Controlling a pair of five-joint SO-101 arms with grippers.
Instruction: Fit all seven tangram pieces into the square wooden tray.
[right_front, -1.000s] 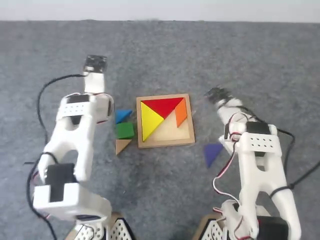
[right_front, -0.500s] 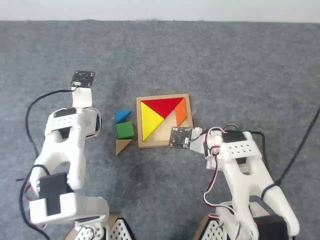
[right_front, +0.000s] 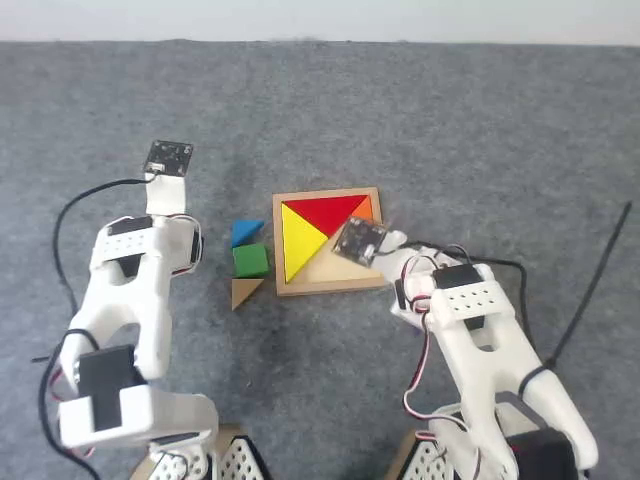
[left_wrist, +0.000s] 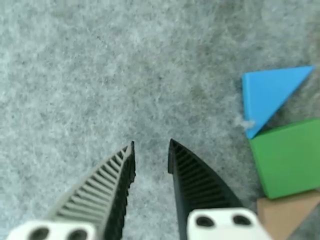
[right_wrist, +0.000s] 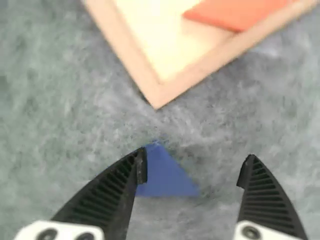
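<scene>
My right arm has swung in over the near right corner of the tray (right_front: 330, 289), its wrist now above the orange piece (right_wrist: 235, 12); my right fingers (right_wrist: 195, 162) stand wide apart, gripping nothing; the purple triangle (right_wrist: 162, 177) lies flat on the grey surface (right_wrist: 60, 100) between them, close by one finger and apart from the other, just outside the tray corner; my left fingers (left_wrist: 151, 150) hang slightly apart over bare felt, near the blue triangle (left_wrist: 267, 95) and green square (left_wrist: 287, 157).
</scene>
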